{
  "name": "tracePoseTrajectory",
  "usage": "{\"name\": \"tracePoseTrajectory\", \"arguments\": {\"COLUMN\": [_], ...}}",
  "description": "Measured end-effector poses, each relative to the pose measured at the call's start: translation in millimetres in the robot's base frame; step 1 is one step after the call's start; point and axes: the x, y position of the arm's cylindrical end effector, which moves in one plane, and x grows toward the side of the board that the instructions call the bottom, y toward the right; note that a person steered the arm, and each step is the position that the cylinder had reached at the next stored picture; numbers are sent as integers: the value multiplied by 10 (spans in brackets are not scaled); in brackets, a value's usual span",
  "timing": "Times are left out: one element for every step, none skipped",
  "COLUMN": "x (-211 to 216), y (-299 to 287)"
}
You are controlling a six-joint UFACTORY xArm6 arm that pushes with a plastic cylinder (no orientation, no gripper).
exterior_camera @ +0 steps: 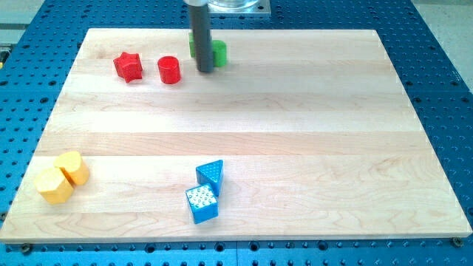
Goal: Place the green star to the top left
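Note:
The green star (pixel 217 52) sits near the top edge of the wooden board (pixel 295 133), a little left of the board's middle. The dark rod partly hides it, so only a sliver of it shows on the left; a separate, rounded green block shows on the right. My tip (pixel 205 71) stands right in front of the green star, at its lower right side, touching or nearly touching it. A red cylinder (pixel 169 69) lies just left of my tip, and a red star (pixel 128 66) lies further left.
Two yellow blocks (pixel 63 177) lie together at the bottom left. A blue triangle (pixel 211 174) and a blue cube (pixel 202 203) lie together at the bottom centre. The board rests on a blue perforated table (pixel 443 66).

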Motion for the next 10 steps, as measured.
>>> {"name": "tracePoseTrajectory", "arguments": {"x": [-57, -532, -539, -539, -539, -539, -597, -603, -603, -808], "y": [786, 837, 440, 284, 160, -90, -197, -376, -680, -566]}}
